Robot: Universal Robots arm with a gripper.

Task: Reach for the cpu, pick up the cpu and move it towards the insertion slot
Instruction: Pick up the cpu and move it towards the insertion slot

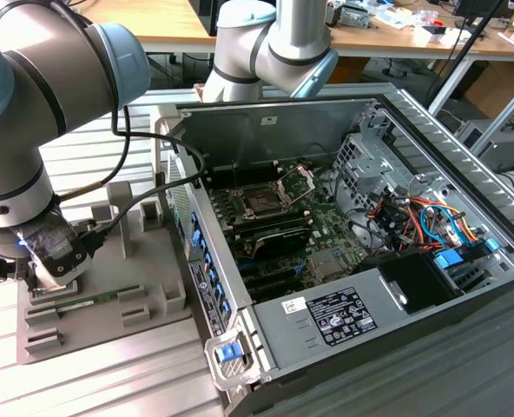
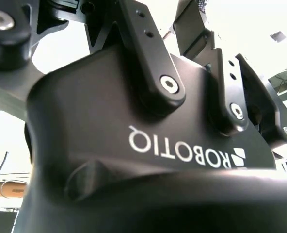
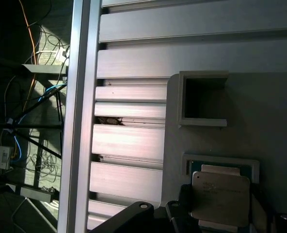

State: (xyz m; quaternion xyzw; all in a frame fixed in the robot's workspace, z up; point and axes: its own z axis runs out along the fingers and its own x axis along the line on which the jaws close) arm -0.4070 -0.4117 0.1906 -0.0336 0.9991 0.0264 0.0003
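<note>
The cpu [image 3: 219, 194], a pale silver square chip, lies in a shallow recess of the grey plastic tray [image 3: 274, 121] in the first wrist view. My gripper [image 3: 220, 209] is down over it, a dark finger [image 3: 182, 211] against each side of the chip, so it stands shut on the cpu. In the exterior view my gripper [image 1: 53, 268] sits low on the tray [image 1: 144, 287] at the exterior view's left. The insertion slot [image 1: 261, 201] is the square socket on the green motherboard inside the open computer case, its metal load plate [image 1: 297, 180] hinged up.
A long green memory stick [image 1: 83, 301] lies on the tray beside my gripper. The case's raised side wall [image 1: 207, 278] stands between tray and motherboard. Cables [image 1: 431, 217] and a drive cage crowd the case's right side. Ribbed aluminium tabletop [image 3: 129, 141] surrounds the tray.
</note>
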